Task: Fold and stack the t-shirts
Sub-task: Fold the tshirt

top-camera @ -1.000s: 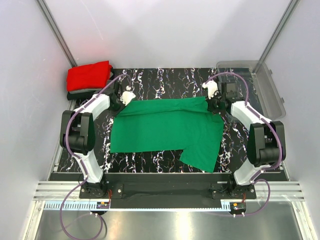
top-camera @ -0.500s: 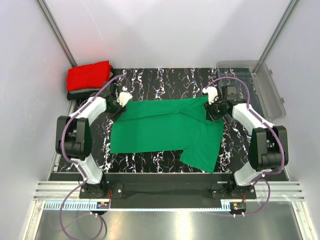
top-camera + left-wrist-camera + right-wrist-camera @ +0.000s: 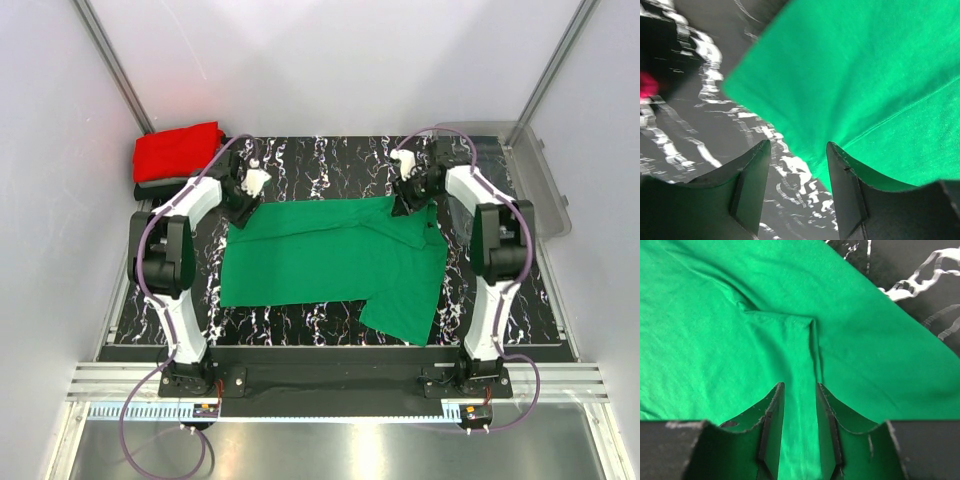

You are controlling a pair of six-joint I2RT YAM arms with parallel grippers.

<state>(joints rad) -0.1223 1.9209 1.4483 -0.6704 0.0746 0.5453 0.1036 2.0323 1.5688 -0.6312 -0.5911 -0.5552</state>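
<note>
Green shirt [image 3: 335, 260] lies spread flat between both grippers on the marbled table [image 3: 330, 160]. Left gripper [image 3: 797, 172] is parted over the shirt's edge, gripping nothing. Right gripper [image 3: 799, 415] is slightly parted over a fabric ridge. Red shirt [image 3: 178, 150] sits folded beyond the left gripper.

Black marble-pattern table [image 3: 330, 160], plain grey walls [image 3: 330, 60].

A solid bright green t-shirt [image 3: 330, 262] lies on a black surface [image 3: 330, 165] veined with white marbling. A red t-shirt [image 3: 177, 151] sits on a dark one [image 3: 150, 189]. The bin [image 3: 540, 185] is clear plastic. Both arms are white and black with purple cables; the claw fingers [image 3: 771, 427] are black.
</note>
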